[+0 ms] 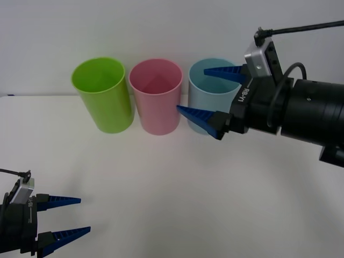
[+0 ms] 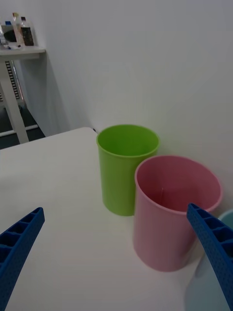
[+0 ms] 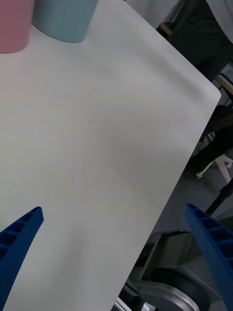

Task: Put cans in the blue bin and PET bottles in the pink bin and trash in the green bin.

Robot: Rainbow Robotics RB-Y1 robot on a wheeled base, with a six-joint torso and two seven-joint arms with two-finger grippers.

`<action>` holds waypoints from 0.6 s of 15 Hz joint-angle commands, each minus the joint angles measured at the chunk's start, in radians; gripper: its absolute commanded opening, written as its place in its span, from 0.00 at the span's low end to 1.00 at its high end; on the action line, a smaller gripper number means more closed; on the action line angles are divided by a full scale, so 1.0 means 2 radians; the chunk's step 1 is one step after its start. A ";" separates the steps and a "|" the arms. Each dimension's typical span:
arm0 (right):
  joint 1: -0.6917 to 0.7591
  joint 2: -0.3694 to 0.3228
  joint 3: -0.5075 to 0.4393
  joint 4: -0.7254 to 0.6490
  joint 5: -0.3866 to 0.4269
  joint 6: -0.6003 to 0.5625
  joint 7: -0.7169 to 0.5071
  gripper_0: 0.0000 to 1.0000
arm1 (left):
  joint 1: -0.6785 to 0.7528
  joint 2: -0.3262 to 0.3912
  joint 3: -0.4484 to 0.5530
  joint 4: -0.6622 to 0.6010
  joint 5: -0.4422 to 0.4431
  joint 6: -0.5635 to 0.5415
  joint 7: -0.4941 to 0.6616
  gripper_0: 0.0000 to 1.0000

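Note:
Three tall cup-shaped bins stand in a row at the back of the white table: the green bin (image 1: 103,94), the pink bin (image 1: 156,95) and the blue bin (image 1: 207,97). My right gripper (image 1: 208,92) hangs open at the blue bin's mouth, one finger over the rim and the other in front of the bin's wall, with nothing between them. In the right wrist view the green bin (image 2: 127,167) and pink bin (image 2: 173,211) both look hollow. My left gripper (image 1: 69,216) rests open low at the table's near left corner. Cans and trash are out of view.
The white table (image 1: 177,183) spreads bare in front of the bins. Its right edge (image 3: 194,146) drops off to a floor with chair legs and a robot base. A side table with bottles (image 2: 19,34) stands by the wall.

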 commanded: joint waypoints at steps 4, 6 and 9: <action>0.150 0.012 -0.065 -0.022 -0.046 -0.016 0.138 1.00 | 0.000 0.000 0.000 0.000 0.000 0.000 0.000 1.00; 0.188 0.021 -0.077 -0.010 -0.069 -0.017 0.192 1.00 | 0.000 0.000 0.000 0.000 0.000 0.000 0.000 1.00; 0.191 0.050 -0.118 0.047 -0.116 -0.090 0.271 1.00 | 0.000 0.000 0.000 0.000 0.000 0.000 0.000 1.00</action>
